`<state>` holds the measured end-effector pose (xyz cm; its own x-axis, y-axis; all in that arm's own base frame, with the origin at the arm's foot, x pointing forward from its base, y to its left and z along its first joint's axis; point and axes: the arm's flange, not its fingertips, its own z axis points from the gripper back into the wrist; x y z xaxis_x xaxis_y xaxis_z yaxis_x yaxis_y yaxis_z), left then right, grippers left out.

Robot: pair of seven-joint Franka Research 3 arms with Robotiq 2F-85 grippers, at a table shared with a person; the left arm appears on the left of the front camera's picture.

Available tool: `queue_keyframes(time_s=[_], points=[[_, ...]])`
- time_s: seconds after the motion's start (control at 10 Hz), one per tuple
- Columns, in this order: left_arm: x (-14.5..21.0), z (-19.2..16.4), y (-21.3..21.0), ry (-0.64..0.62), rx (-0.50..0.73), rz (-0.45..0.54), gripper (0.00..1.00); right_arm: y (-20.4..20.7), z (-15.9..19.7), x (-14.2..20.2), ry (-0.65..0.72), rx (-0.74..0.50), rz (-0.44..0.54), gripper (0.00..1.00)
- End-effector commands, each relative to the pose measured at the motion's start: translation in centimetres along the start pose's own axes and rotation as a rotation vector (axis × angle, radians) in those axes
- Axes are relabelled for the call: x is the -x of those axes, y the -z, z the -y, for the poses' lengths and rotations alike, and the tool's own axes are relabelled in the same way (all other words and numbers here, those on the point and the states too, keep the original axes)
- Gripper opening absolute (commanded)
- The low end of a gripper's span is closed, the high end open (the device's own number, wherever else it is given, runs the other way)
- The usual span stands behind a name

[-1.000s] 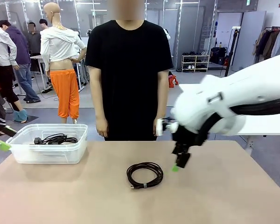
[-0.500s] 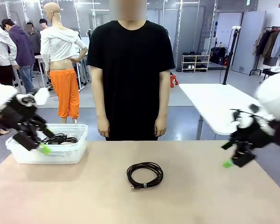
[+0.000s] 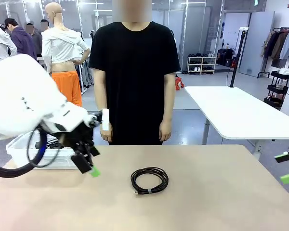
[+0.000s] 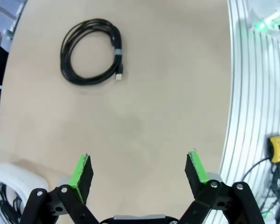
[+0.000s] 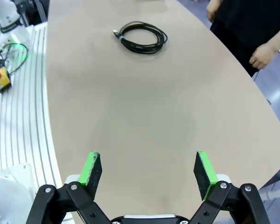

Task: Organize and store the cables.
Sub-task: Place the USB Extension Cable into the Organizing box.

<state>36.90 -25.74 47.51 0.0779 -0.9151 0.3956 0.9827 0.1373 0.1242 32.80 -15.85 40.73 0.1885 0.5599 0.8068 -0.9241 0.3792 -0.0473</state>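
Note:
One coiled black cable (image 3: 149, 180) lies flat on the tan table, in front of the person. In the left wrist view this cable (image 4: 91, 51) sits far ahead of my open left gripper (image 4: 139, 170), which has nothing between its green pads. From the front, my left gripper (image 3: 89, 166) hangs well above the table, left of the coil. My right gripper (image 3: 288, 167) stands open at the table's right edge. In its own view it is empty (image 5: 147, 170), with the coil (image 5: 141, 36) far off. More black cable (image 4: 3, 205) lies in the clear bin (image 4: 9, 175).
The clear plastic bin (image 3: 19, 144) stands at the table's left, largely behind my left arm. A person in a black shirt stands at the far side, hands (image 5: 261, 56) hanging at the sides. A red stop button (image 5: 0, 79) sits on the ribbed strip beside the table.
My left arm has swung in from the left, past the bin, toward the coil. My right arm has drawn back from beside the coil to the table's right edge. The coil has not moved.

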Motion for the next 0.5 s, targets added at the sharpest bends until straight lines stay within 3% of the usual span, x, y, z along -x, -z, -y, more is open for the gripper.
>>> queue_keyframes(time_s=[0.0,0.2,0.4], points=[[-3.1,-0.2,2.1,0.031,-0.046,-0.072,1.0,-1.5,0.4,2.6,-0.001,-0.02,0.101,1.0],[-6.2,0.5,4.5,0.084,-0.058,-0.103,1.0,-2.9,-0.4,5.2,0.005,-0.073,0.235,1.0],[-8.0,-0.3,6.5,0.132,-0.031,-0.1,1.0,-3.4,-0.6,6.7,0.025,-0.048,0.281,1.0]])
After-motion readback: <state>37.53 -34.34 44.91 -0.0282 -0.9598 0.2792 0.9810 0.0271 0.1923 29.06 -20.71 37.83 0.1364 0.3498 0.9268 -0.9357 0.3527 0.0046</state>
